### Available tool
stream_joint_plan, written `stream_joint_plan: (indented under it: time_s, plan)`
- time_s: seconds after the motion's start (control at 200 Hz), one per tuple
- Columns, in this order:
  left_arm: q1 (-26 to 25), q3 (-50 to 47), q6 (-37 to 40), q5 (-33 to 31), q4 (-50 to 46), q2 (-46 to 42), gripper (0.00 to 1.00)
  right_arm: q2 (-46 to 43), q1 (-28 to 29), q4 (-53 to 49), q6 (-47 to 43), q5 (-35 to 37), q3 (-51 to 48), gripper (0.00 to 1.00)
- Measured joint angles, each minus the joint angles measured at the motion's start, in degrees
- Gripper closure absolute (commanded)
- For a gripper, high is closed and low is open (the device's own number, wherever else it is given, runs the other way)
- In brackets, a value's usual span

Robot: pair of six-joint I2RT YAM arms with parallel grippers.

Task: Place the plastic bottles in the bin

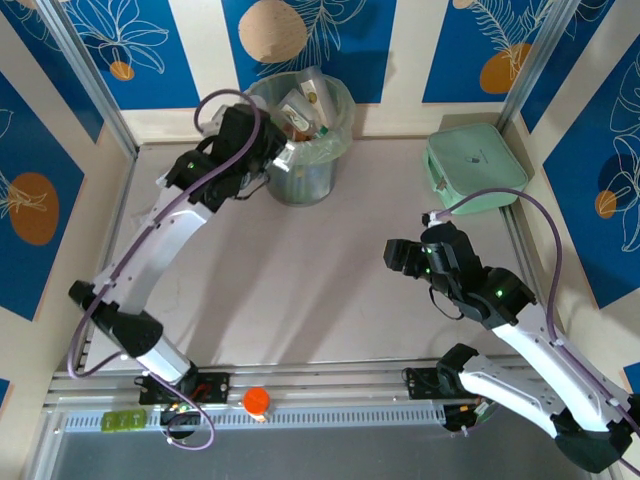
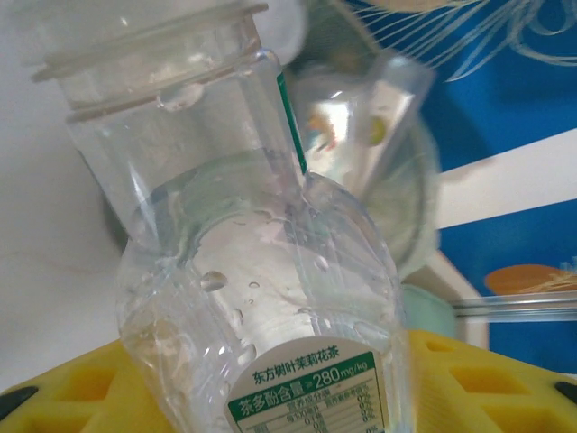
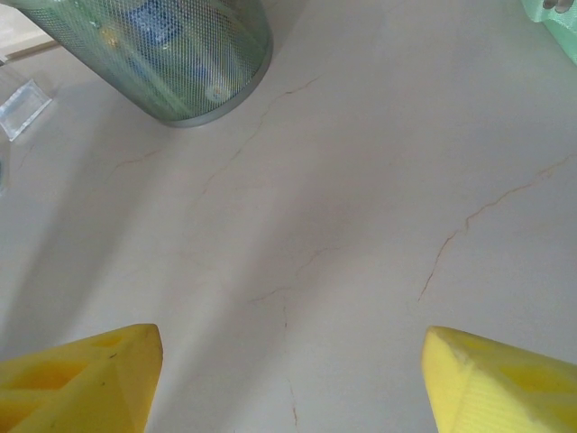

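Left end effector (image 1: pixel 282 160): closed on a clear bottle (image 2: pixel 261 271), which is clamped low on its body between the yellow fingers (image 2: pixel 63 397).
Clear bottle, position: held at the near left side of the bin (image 1: pixel 312 182), close against the rim; whether it is fully over the opening cannot be told.
Right end effector (image 1: pixel 400 256): held open and empty above the bare counter (image 3: pixel 343 207), well apart from the bin.
Risk, release: if the clear bottle is let go short of the opening, the rim may be struck and the bottle dropped onto the counter.
Risk, fill: the piled bottles (image 1: pixel 300 105) are heaped to the rim, so a further one may be shed over the side.
Risk, contact: the light bin may be pushed, or its bag liner snagged, by the arm.
Top external view: the fill level and the arm's place beside the rim are given.
Left wrist view: the grip, the green-printed label and the droplets inside the bottle are given.
Right wrist view: the bin's lower wall and a clear tray (image 3: pixel 22 104) beside it are given.
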Motion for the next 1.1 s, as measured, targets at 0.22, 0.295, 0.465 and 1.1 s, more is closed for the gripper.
stream_joint_plan:
  time_s: [0.22,0.295,0.465,1.1]
  plan:
    - [0.0,13.4,-1.2,2.9,2.9,12.3,0.45,0.1,0.6,0.0,0.0,-0.1,0.0,0.24]
    - [0.0,20.0,-1.7,3.7,2.7,17.7,0.45,0.0,0.6,0.0,0.0,-0.1,0.0,0.24]
    - [0.3,32.8,-1.6,5.3,1.5,27.2,0.45,-1.0,1.0,-0.2,-0.3,-0.1,0.0,0.24]
    - [4.4,24.5,-13.7,8.5,6.8,28.1,0.43,-1.2,1.0,1.1,-1.7,0.1,-1.2,0.23]
